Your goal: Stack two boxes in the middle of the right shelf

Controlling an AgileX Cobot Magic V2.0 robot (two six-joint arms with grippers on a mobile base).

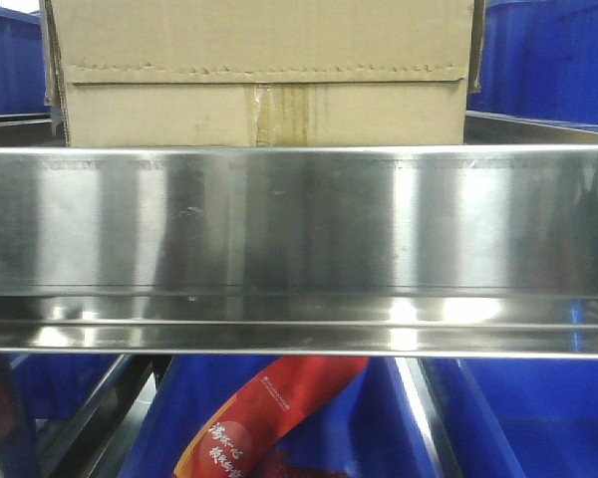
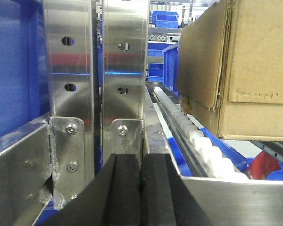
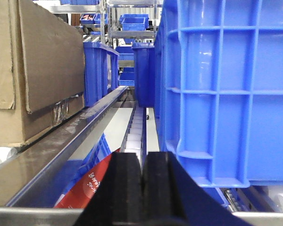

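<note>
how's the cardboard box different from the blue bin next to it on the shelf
The cardboard box is tan, with flat, wrinkled, taped flaps; the blue bin is bright plastic with moulded ribs. In the right wrist view the box stands left of the dividing rail, the bin right. Both sit upright on the shelf.

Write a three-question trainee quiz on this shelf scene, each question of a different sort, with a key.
1. True or false: the left claw grips the cardboard box.
2. Beside the right claw stands: A) a blue plastic bin B) a red crate C) a bottle.
3. Fill in: the box rests on white ___ behind the steel front rail.

Key: 1 false, both claws are shut and empty; 2 A; 3 rollers.
</note>
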